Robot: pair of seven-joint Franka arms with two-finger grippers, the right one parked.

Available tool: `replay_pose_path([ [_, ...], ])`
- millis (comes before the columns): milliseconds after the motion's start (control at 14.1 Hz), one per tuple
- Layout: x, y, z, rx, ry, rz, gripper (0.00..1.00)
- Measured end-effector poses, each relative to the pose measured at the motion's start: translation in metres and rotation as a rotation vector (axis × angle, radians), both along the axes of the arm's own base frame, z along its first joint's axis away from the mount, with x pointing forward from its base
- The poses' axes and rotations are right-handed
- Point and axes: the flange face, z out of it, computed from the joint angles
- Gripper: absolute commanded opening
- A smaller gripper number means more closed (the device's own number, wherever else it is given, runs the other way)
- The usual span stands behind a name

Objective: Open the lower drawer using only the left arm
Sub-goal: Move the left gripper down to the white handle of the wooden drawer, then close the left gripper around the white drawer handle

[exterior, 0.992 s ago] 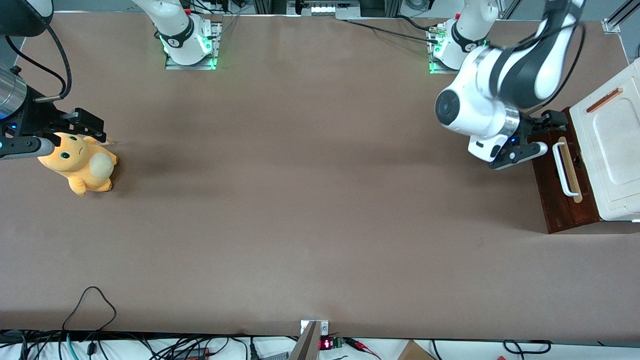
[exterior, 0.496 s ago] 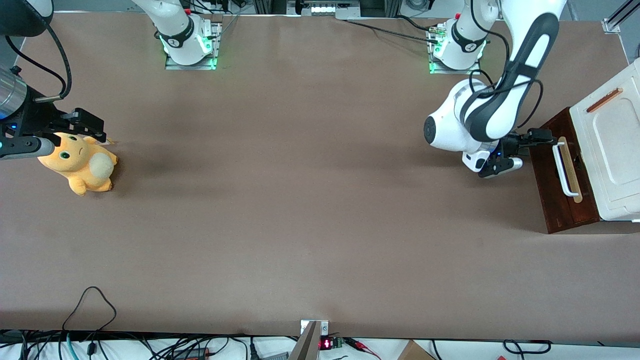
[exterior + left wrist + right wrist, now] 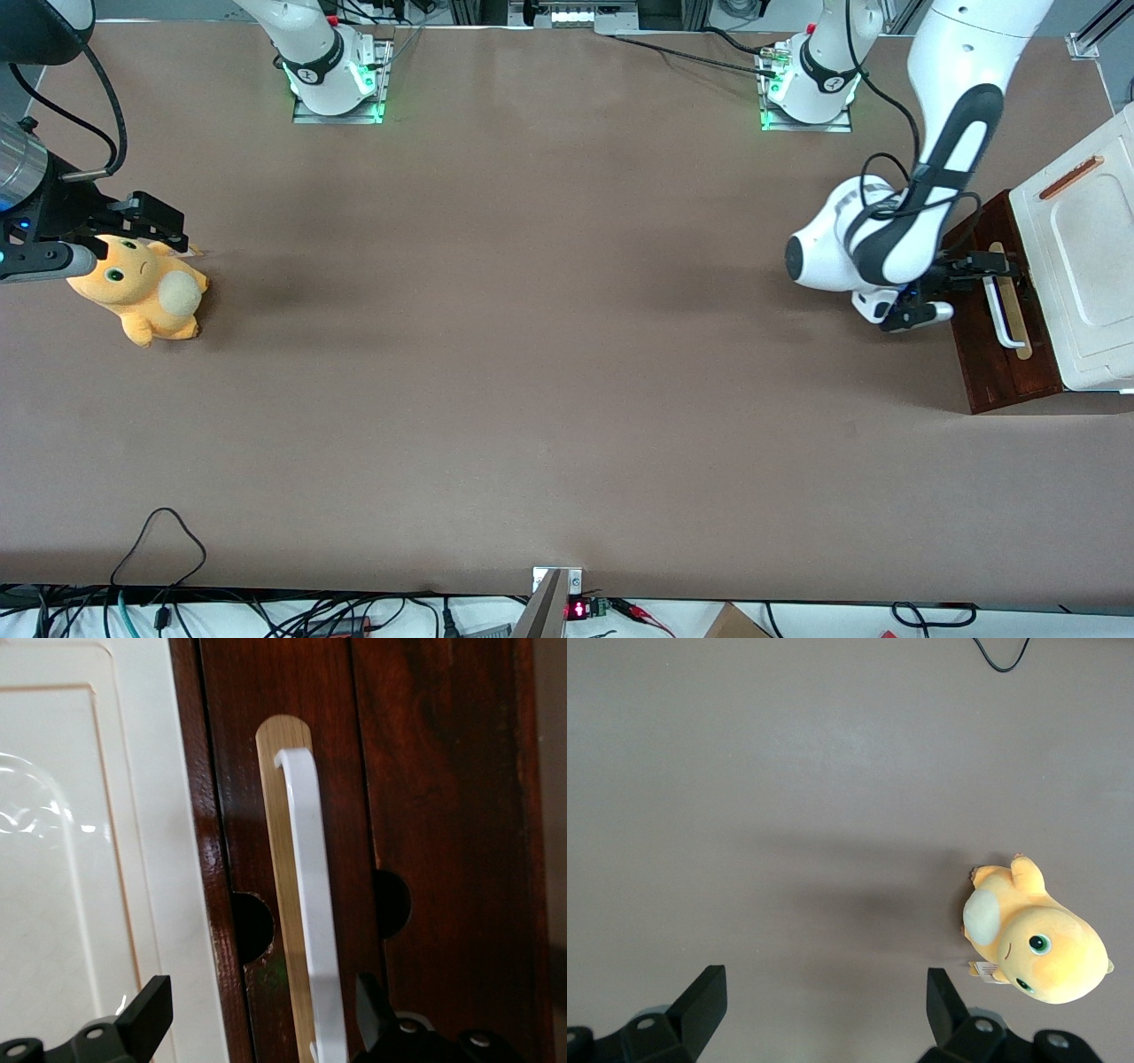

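Take the cream-white cabinet (image 3: 1085,266) at the working arm's end of the table as your landmark. The lower drawer (image 3: 992,337) shows its dark reddish-brown front at the foot of that cabinet, facing the open table, and it looks shut, with no pale inside showing. Its white loop handle (image 3: 999,310) runs along a pale wood strip (image 3: 1015,306) on the drawer front. Your left arm (image 3: 895,239) reaches down in front of the cabinet, and its gripper (image 3: 992,270) sits at the handle, at the end of it farther from the front camera. In the left wrist view you see the gripper (image 3: 266,1028) with its fingers (image 3: 146,1019) spread wide, one on each side of the handle (image 3: 314,930); the handle passes between them, closer to one finger, and neither finger clamps it, so nothing is held. The wood strip (image 3: 279,859) lies under the handle, with the cabinet's cream panel (image 3: 80,859) just beside the drawer front (image 3: 443,815). An orange plush toy (image 3: 142,297) lies well apart from the cabinet, toward the parked arm's end of the table (image 3: 532,354).
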Motion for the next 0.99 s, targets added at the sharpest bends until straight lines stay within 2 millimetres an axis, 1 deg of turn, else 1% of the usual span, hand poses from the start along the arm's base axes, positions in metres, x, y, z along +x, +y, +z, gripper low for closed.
replay_pose_path([
  [71,0.0,0.003,0.0,-0.002,0.0,0.004,0.91],
  [354,-0.001,-0.002,-0.008,-0.013,0.012,-0.009,0.9],
  [638,0.0,0.008,-0.025,0.004,0.034,-0.046,0.9],
  [709,-0.001,0.008,-0.026,0.005,0.037,-0.047,0.86],
  [780,0.0,0.008,-0.027,0.006,0.037,-0.049,0.78],
  [850,0.0,0.008,-0.026,0.009,0.035,-0.054,0.66],
  [921,0.001,0.008,-0.026,0.012,0.033,-0.06,0.57],
  [992,0.002,0.008,-0.025,0.012,0.032,-0.061,0.5],
])
